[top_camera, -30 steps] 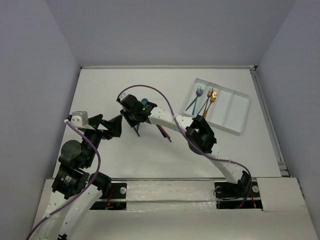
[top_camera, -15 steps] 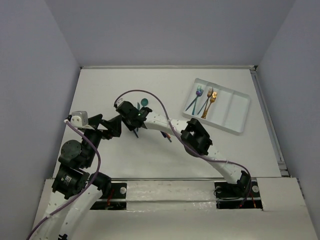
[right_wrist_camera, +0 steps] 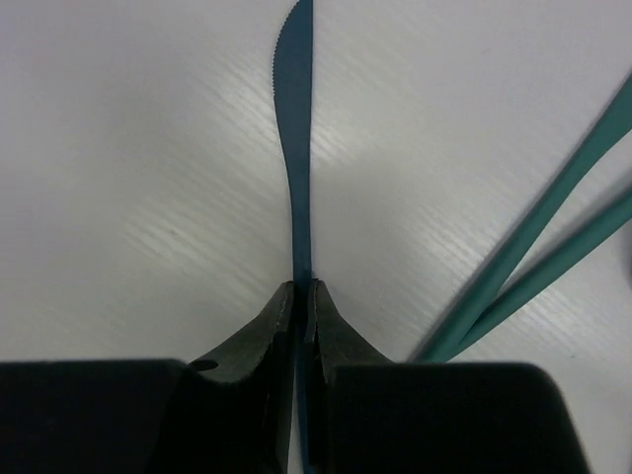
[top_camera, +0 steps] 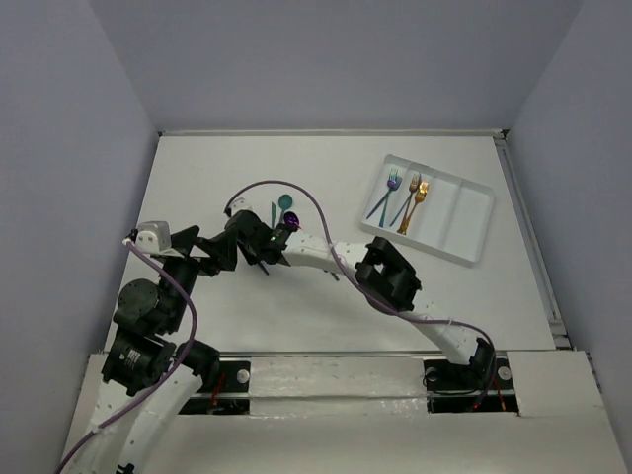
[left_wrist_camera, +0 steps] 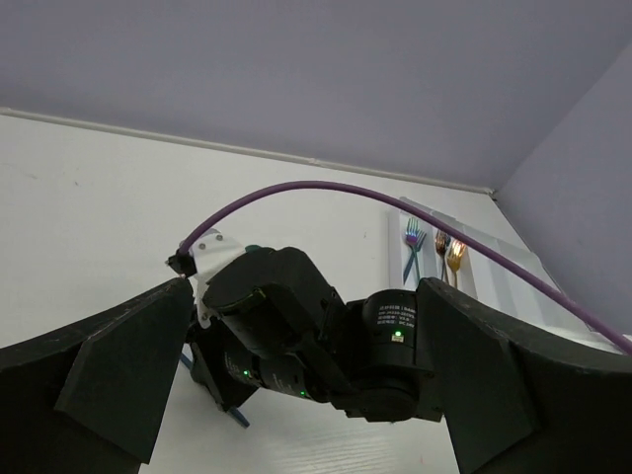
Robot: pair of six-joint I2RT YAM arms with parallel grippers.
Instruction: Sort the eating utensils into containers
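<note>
My right gripper (right_wrist_camera: pixel 303 288) is shut on the handle of a dark teal-blue knife (right_wrist_camera: pixel 294 148), whose serrated blade lies on the white table ahead of it. Two teal handles (right_wrist_camera: pixel 533 267) lie just to its right. In the top view the right gripper (top_camera: pixel 263 261) is at the table's left-centre, with a teal spoon (top_camera: pixel 284 203) just behind it. My left gripper (top_camera: pixel 219 251) is open and empty, its fingers (left_wrist_camera: pixel 109 375) spread wide and facing the right wrist (left_wrist_camera: pixel 296 336). The knife's handle end shows below that wrist. The white divided tray (top_camera: pixel 464 212) holds four forks (top_camera: pixel 405 202).
The purple cable (top_camera: pixel 306 193) arches over the right arm. The right forearm (top_camera: pixel 326 255) crosses the table middle and its elbow (top_camera: pixel 385 276) sits near the tray's front. The tray (left_wrist_camera: pixel 494 281) with forks also shows in the left wrist view. Grey walls close the table.
My right gripper has moved left and slightly nearer, toward the left gripper, uncovering the teal spoon behind it. The left arm has barely moved.
</note>
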